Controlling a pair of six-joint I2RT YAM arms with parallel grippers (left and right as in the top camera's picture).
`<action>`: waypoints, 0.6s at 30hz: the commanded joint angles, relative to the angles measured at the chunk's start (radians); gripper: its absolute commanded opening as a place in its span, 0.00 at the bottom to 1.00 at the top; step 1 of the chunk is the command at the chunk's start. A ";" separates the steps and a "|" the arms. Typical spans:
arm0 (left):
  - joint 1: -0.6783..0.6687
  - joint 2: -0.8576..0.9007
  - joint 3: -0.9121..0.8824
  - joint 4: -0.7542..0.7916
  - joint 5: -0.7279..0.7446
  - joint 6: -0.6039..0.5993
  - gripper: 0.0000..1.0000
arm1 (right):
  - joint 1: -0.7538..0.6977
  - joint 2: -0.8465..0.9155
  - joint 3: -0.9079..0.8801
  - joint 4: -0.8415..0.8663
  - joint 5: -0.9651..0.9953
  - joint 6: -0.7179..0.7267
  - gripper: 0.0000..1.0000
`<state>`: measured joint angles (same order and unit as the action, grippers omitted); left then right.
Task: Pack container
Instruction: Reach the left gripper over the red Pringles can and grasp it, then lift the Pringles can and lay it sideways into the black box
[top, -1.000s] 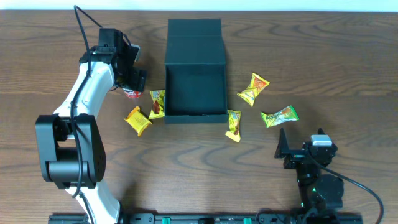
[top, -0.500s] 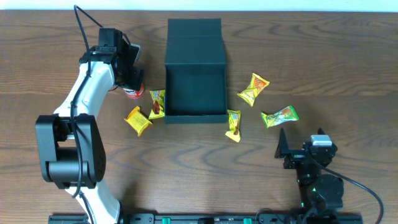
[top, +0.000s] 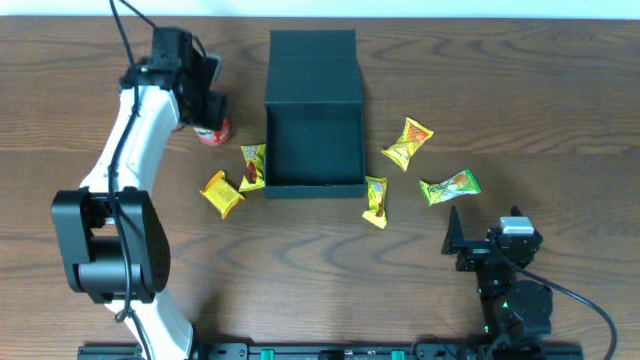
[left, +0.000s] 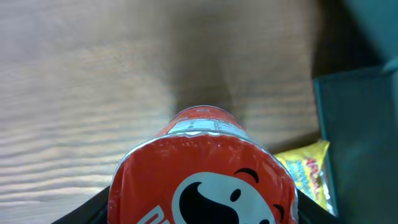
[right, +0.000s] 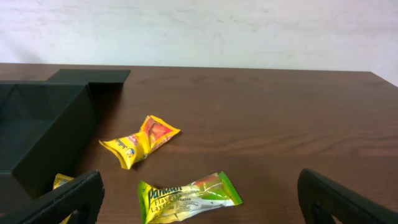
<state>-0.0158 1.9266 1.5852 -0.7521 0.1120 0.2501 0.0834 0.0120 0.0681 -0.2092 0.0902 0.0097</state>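
My left gripper (top: 206, 112) is at the far left of the surface (top: 560, 110), closed on the red crisp can (left: 202, 168). In the left wrist view the can fills the space between the fingers, its sides against both. I cannot tell whether the can rests on the wood or hangs just above it.

The container (top: 314, 187) sits in the middle of the surface, just right of the can. It is open, with its lid (top: 312, 55) folded back flat on the far side.

One yellow packet (top: 252, 165) touches the container's left wall, and a second yellow packet (top: 222, 193) lies just near-left of that one. A third yellow packet (top: 376, 200) lies by the container's near right corner. A fourth yellow packet (top: 407, 143) lies to its right, and a green-and-yellow packet (top: 450, 186) lies further right.

My right gripper (right: 204, 198) hangs at the near right, jaws wide apart and holding nothing.
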 joint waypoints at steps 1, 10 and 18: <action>0.014 -0.022 0.111 -0.056 -0.007 -0.050 0.55 | -0.006 -0.005 -0.003 0.000 0.010 -0.015 0.99; 0.029 -0.125 0.331 -0.192 0.495 -0.187 0.51 | -0.006 -0.005 -0.003 0.000 0.010 -0.015 0.99; 0.028 -0.158 0.285 -0.272 0.944 -0.216 0.41 | -0.006 -0.005 -0.003 0.000 0.010 -0.015 0.99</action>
<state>0.0097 1.7676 1.8992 -1.0210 0.7921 0.0566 0.0834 0.0120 0.0681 -0.2092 0.0902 0.0097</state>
